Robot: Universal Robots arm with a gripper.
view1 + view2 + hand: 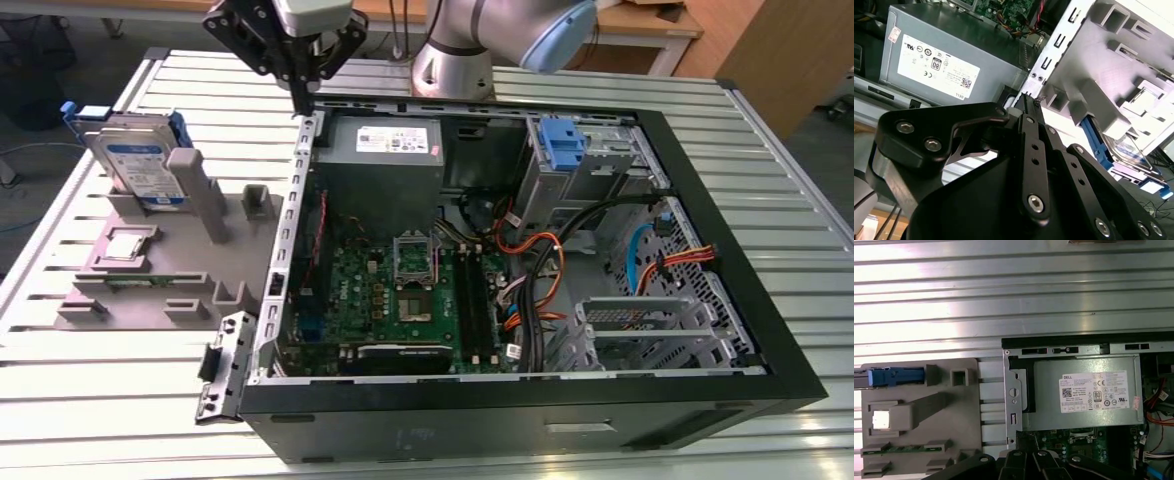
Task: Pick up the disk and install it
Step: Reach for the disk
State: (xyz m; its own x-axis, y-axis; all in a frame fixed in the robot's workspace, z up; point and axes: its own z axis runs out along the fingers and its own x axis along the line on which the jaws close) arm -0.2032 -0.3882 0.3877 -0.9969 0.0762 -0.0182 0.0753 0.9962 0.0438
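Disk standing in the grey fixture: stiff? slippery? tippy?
The disk looks like a rigid metal slab, probably no flex. Its silver face may be slick; the blue rails likely grip better. Standing on edge in the grey fixture, it might tip if pushed sideways.

Bright light; glare on ribbed table (1004, 270); case (534, 412) interior dim.

In the exterior view, the computer case (534, 415) lies open on the tabletop (120, 380), with the holder block (147, 290) just beside it at nine o'clock. The disk (140, 165) stands on edge at the block's eleven o'clock corner. Inside the case, the power-supply box (387, 145) sits at ten o'clock, the motherboard (367, 295) at seven and the drive cage (641, 325) at four.
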